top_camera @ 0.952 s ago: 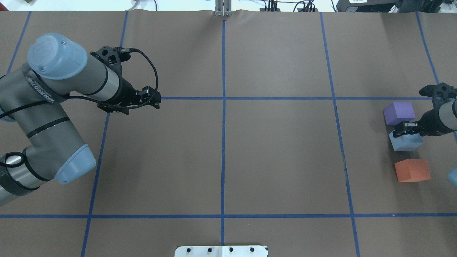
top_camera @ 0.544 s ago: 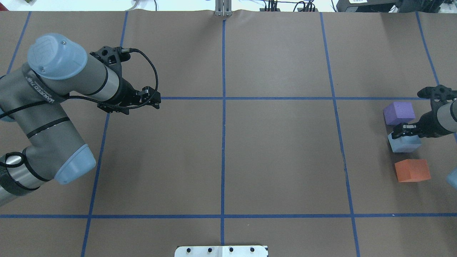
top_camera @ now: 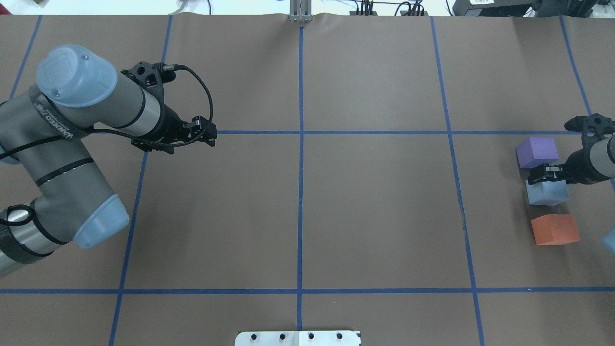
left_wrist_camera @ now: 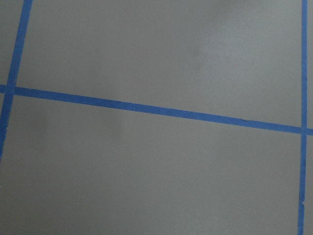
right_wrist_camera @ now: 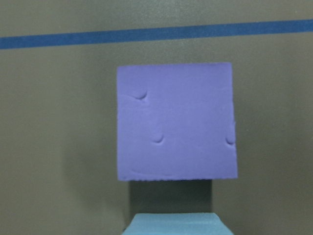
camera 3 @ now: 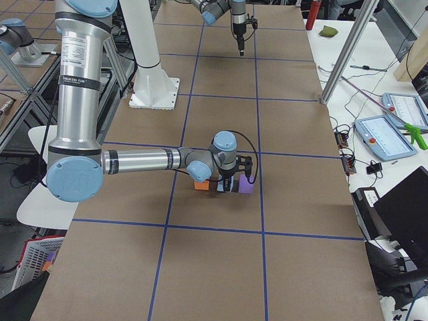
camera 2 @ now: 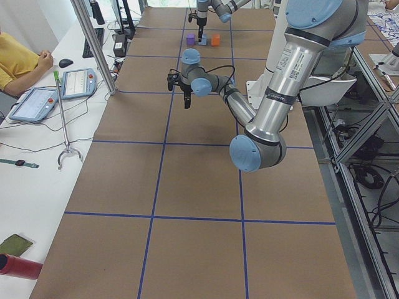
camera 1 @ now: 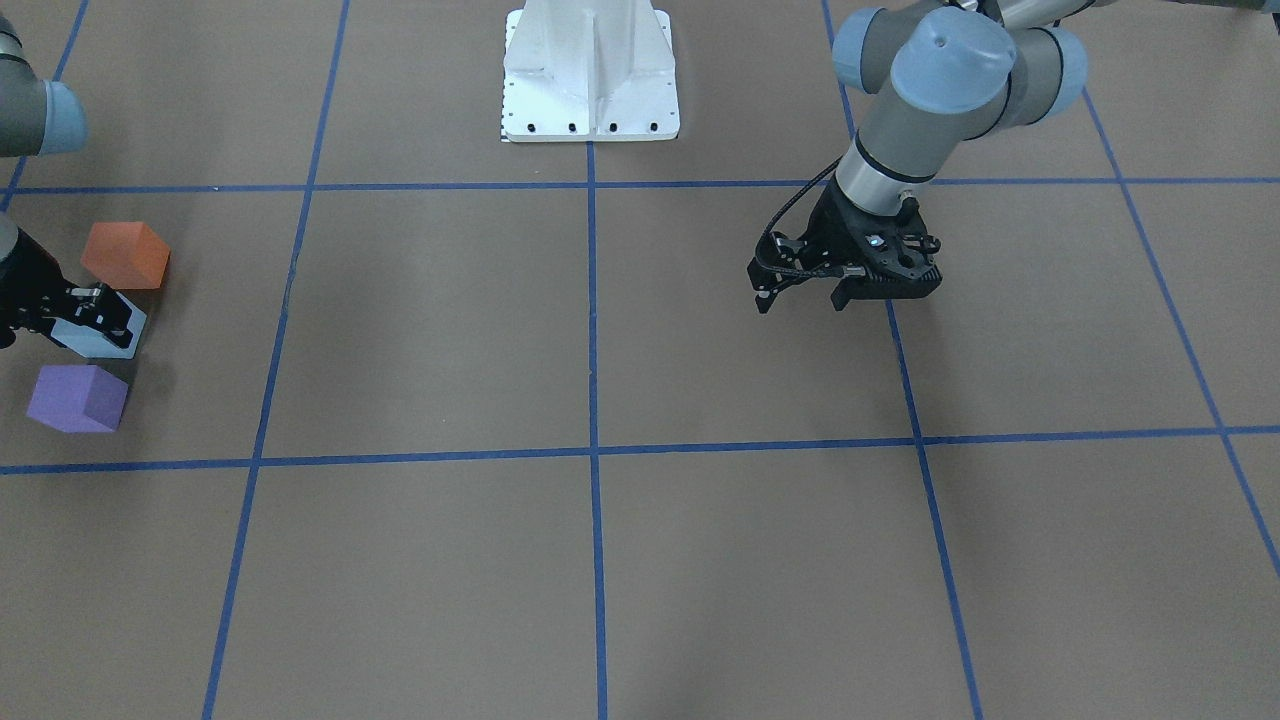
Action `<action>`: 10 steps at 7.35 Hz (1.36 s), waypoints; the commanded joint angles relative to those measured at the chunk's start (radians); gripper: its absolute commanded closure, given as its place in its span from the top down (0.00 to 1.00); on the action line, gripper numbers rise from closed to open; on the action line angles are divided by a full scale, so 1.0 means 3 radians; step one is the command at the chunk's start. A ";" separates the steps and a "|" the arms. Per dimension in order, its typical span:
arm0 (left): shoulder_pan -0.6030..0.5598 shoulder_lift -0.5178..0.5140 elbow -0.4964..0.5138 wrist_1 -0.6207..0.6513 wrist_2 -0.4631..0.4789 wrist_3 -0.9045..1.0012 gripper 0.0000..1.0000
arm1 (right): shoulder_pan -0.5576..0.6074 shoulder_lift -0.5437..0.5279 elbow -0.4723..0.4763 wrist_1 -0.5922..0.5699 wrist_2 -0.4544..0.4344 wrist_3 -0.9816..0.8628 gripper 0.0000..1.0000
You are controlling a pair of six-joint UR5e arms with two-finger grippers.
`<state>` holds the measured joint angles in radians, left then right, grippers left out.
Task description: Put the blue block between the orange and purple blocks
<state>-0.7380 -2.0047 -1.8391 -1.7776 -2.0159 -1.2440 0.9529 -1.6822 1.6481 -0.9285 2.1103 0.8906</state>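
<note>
The light blue block (top_camera: 547, 193) sits on the table at the far right, between the purple block (top_camera: 537, 151) and the orange block (top_camera: 555, 229). My right gripper (top_camera: 542, 176) is over it and opening at its top. In the front view the blue block (camera 1: 95, 342) lies between the orange (camera 1: 125, 255) and purple (camera 1: 77, 398) blocks, under the right gripper (camera 1: 98, 312). The right wrist view shows the purple block (right_wrist_camera: 176, 122) and the blue block's top edge (right_wrist_camera: 173, 224). My left gripper (top_camera: 210, 136) hovers empty at the left and is open.
Blue tape lines divide the brown table (top_camera: 375, 206) into squares. The robot's white base plate (camera 1: 590, 80) is at the near middle edge. A seated operator (camera 2: 19, 62) and tablets are beside the table in the exterior left view.
The right gripper has opened slightly at the blue block between the purple and orange blocks. The left arm has not moved.
</note>
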 commanded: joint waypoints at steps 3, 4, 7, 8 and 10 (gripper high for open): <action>-0.0005 -0.0011 -0.0016 0.0004 -0.0004 0.0000 1.00 | 0.0065 -0.0073 0.0252 0.0078 0.0017 -0.0008 1.00; -0.0010 0.0025 -0.0107 0.0014 -0.0009 0.0005 1.00 | 0.0222 -0.0195 0.0355 0.0083 0.0027 -0.0043 1.00; -0.0218 0.0519 -0.0567 0.0045 -0.0142 0.0147 1.00 | 0.1045 -0.0299 0.0320 -0.0099 0.0511 -0.0838 1.00; -0.0366 0.0774 -0.0664 0.0040 -0.0269 0.0588 1.00 | 0.1255 -0.0283 0.0335 -0.0323 0.0604 -0.1155 1.00; -0.0790 0.1398 -0.0778 0.0014 -0.0407 0.1666 1.00 | 0.1725 0.0041 0.0335 -0.1113 0.0742 -0.1901 1.00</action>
<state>-0.8920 -1.6991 -2.0535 -1.7692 -2.1030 -0.9491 1.3736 -1.7383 1.7472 -1.1056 2.3014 0.4601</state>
